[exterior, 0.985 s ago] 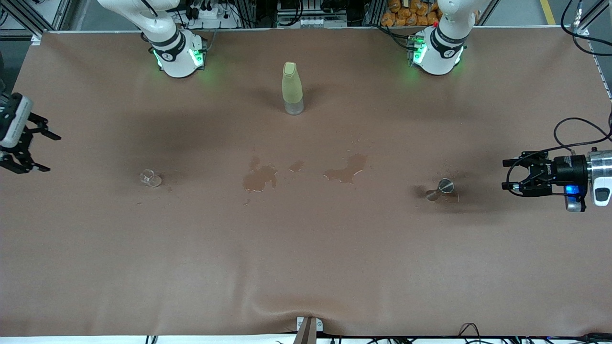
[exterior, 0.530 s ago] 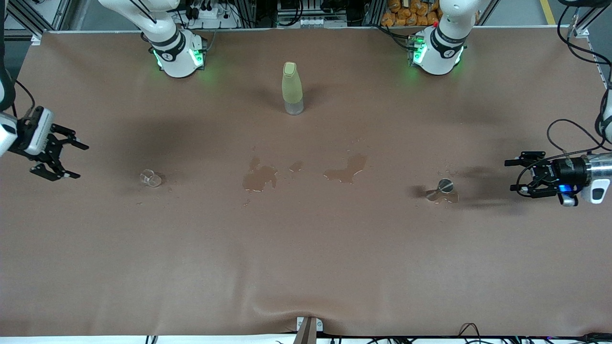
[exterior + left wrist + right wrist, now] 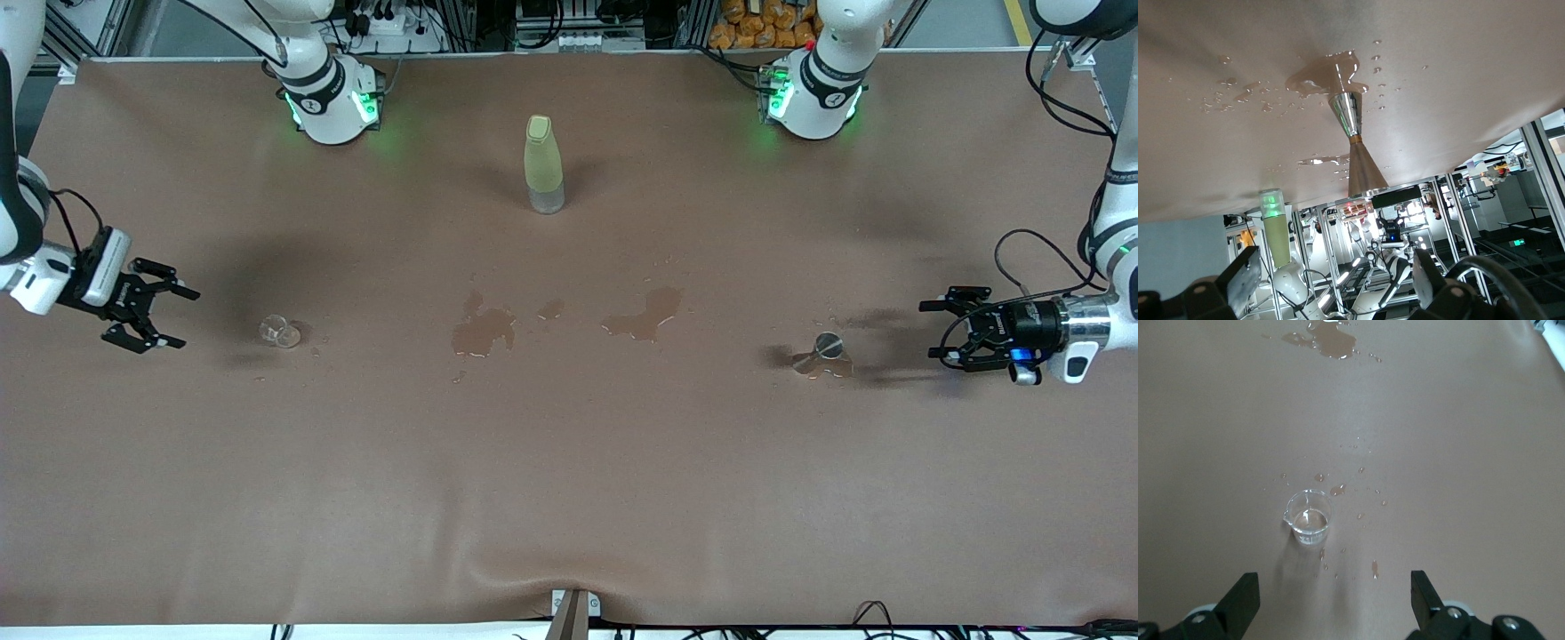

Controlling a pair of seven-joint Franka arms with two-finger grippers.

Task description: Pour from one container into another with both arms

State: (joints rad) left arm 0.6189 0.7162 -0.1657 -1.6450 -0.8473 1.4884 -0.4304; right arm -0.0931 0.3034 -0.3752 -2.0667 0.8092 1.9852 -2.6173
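Puddles [image 3: 484, 331] are lying mid-table between both cups, bottle [image 3: 543, 164] standing at twelve o'clock from them. Glass cup [image 3: 279, 332] is sitting at their nine o'clock, right gripper [image 3: 158, 314] gaping wide beside it. Metal cup [image 3: 825, 350] is sitting at their three o'clock, left gripper [image 3: 942, 330] gaping wide nearby. No lettering is legible.

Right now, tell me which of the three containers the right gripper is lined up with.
The glass cup, toward the right arm's end of the table. It sits between the right gripper's open fingers' line; the metal cup and bottle stand elsewhere.
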